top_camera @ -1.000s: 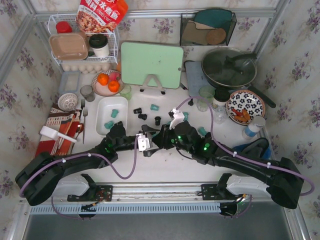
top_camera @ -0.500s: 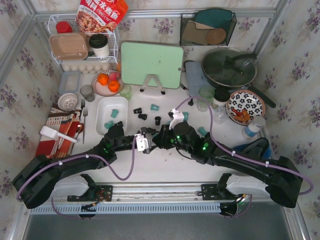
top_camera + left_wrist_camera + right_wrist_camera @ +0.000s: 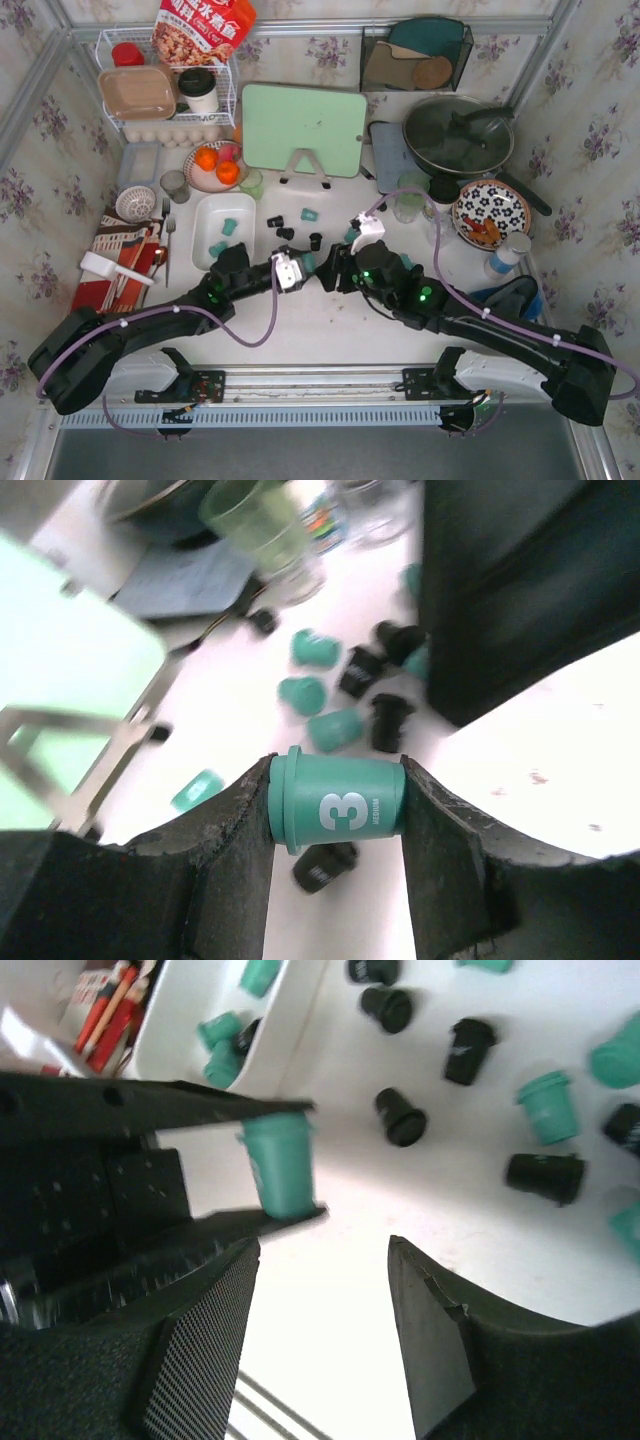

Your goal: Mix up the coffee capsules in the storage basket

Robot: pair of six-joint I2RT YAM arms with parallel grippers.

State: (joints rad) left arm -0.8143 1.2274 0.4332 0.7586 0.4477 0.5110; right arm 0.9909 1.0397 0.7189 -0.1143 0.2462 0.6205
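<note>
Left claw (image 3: 293, 270) clamped on one teal capsule (image 3: 338, 802), pinched end to end: rim against one finger, base against the other, long axis across the jaws. Right claw (image 3: 325, 1248) spread and empty, just beside it, tips facing. Basket (image 3: 205, 207) lies left of the left claw and a little beyond it, near; left arm is the nearer. Loose capsules (image 3: 288, 232) sit beyond both claws. My guess at the next move: a short carry leftward, then release.

right gripper (image 3: 322, 1250): jaws apart, empty | left gripper (image 3: 297, 1162): pinching teal capsule (image 3: 278, 1168) | storage basket (image 3: 285, 1020): teal coffee capsules (image 3: 222, 1045) inside
</note>
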